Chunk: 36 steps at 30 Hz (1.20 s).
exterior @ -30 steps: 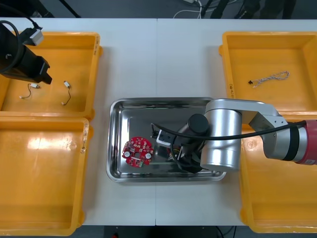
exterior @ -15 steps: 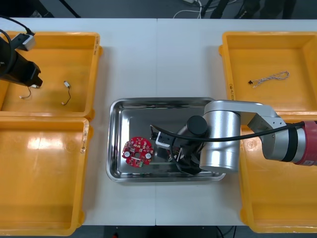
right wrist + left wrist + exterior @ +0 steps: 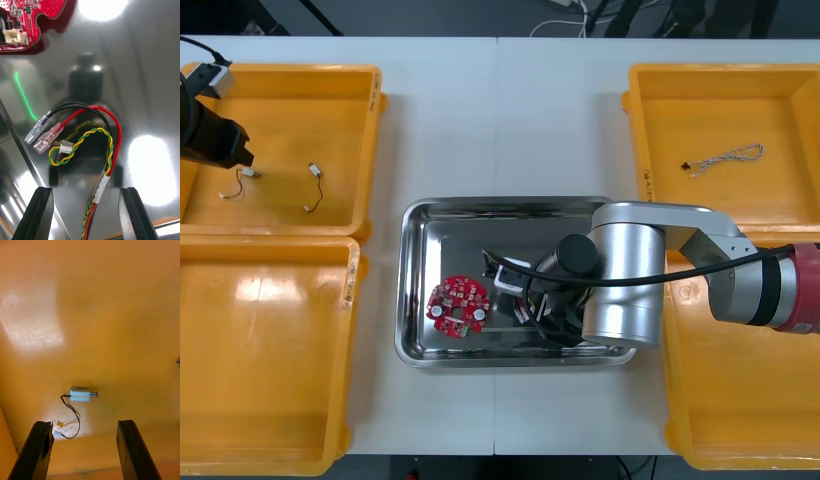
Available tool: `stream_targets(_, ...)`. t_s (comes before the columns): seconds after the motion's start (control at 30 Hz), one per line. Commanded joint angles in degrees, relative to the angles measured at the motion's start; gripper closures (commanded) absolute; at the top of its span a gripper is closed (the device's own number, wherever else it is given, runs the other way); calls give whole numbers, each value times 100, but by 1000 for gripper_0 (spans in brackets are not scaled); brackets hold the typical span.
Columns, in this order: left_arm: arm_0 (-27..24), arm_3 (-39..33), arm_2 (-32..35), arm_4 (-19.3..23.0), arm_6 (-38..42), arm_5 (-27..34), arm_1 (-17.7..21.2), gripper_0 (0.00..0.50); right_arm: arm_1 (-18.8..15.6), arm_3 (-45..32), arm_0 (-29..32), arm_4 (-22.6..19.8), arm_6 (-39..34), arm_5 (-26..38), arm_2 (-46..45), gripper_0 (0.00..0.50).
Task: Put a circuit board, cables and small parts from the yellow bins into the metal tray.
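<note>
Starting at the left: holding the left pincer (image 3: pixel 84 423) wide open over the far left yellow bin (image 3: pixel 370 140), fingers well apart and gripping nothing. Finding a small metal part (image 3: pixel 80 395) on the bin floor just ahead of the fingertips, roughly midway between them, and trailing a thin black lead (image 3: pixel 77 416) back toward one finger. Judging that part light and rigid in its body, likely to skid on the smooth floor; favouring a grip across the short body itself, never on the limp lead, which would bend and slip. Leaving a second small metal part (image 3: pixel 315 172) farther off to that pincer's right. Crossing the table (image 3: pixel 500 120) to the metal tray (image 3: pixel 480 210): seeing the circuit board (image 3: pixel 457 305) already lying inside, to the left of the right pincer (image 3: pixel 86 189) and just beyond its fingertips. Reading the board as stiff but delicate, best taken by its rim. Holding the right pincer low in the tray, fingers spread wide and not pinching, with the cable bundle (image 3: pixel 108 142) resting on the shiny floor between and ahead of them, looping red, black and twisted yellow-green strands. Judging that bundle soft, light and springy, apt to snag on a finger. Ending at the right: noting a blue and white twisted cable (image 3: pixel 725 157) waiting in the far right yellow bin (image 3: pixel 635 130), well beyond that pincer.
</note>
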Motion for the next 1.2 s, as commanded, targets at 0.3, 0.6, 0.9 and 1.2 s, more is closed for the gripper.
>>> stream_targets(0.3,-352,351,174,-216,-618,-456,-271,0,94,-274,-218,-438,324,876,-1028,0)
stream_targets(0.6,-344,614,174,-339,-750,-702,-482,0,103,-274,-218,-1484,332,2054,-2434,0)
stream_targets(0.9,-326,825,-54,-436,-846,-1098,-553,0,191,-265,-209,-1660,280,3416,-3876,0)
stream_targets(1.2,-317,878,-142,-471,-855,-1177,-544,0,200,429,-209,-1405,280,3597,-5001,0)
